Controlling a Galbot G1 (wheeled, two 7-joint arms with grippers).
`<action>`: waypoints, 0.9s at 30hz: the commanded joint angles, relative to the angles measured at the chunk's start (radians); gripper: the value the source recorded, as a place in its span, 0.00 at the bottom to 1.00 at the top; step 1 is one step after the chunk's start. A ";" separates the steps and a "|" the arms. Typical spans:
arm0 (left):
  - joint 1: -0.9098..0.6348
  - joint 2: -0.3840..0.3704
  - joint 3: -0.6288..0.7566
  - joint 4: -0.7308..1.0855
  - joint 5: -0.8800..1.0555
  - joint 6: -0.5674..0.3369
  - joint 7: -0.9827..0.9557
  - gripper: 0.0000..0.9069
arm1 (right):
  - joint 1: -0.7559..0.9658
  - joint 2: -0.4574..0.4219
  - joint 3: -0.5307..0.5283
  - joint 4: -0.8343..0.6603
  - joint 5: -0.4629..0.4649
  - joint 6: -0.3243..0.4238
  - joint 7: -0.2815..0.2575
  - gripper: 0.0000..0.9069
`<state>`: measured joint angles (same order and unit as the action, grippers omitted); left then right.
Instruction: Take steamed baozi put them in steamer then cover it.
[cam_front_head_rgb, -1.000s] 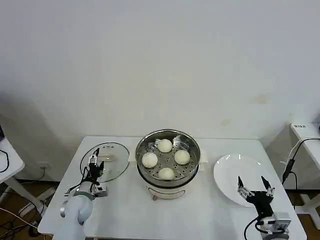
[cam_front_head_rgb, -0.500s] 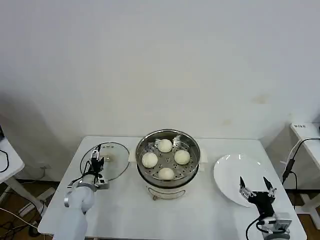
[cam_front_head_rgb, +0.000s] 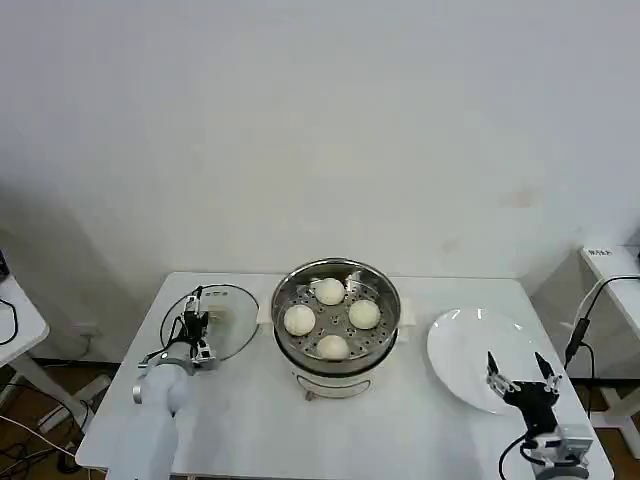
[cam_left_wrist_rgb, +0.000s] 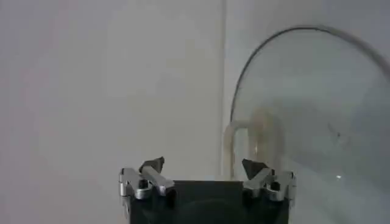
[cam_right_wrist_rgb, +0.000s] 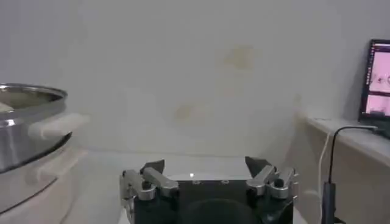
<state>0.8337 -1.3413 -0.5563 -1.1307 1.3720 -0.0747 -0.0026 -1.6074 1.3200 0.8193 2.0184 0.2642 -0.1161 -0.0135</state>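
Head view: left gripper (cam_front_head_rgb: 190, 328), fingers apart, over the lid (cam_front_head_rgb: 228, 318) at the table's (cam_front_head_rgb: 250, 420) left edge, steamer (cam_front_head_rgb: 336, 312) beside.

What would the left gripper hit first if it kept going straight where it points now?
Most likely the cover's handle, just ahead by the right finger of the left gripper; depth is hard to judge.

four baozi (cam_front_head_rgb: 331, 318) in the steamer (cam_front_head_rgb: 336, 316) at table centre, cover (cam_front_head_rgb: 210, 322) left, plate (cam_front_head_rgb: 480, 358) right
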 joint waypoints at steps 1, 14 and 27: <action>-0.042 -0.010 0.002 0.057 0.004 -0.002 -0.023 1.00 | -0.006 -0.002 0.008 -0.002 -0.001 0.000 0.000 1.00; -0.079 -0.020 -0.003 0.135 -0.027 0.000 -0.052 1.00 | -0.033 0.000 0.019 0.009 0.003 0.002 0.000 1.00; -0.066 -0.033 0.013 0.155 -0.086 -0.009 -0.087 0.18 | -0.043 -0.007 0.015 0.008 0.005 0.002 -0.001 1.00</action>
<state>0.7689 -1.3661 -0.5446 -1.0002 1.3094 -0.0789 -0.0728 -1.6421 1.3166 0.8309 2.0251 0.2684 -0.1150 -0.0149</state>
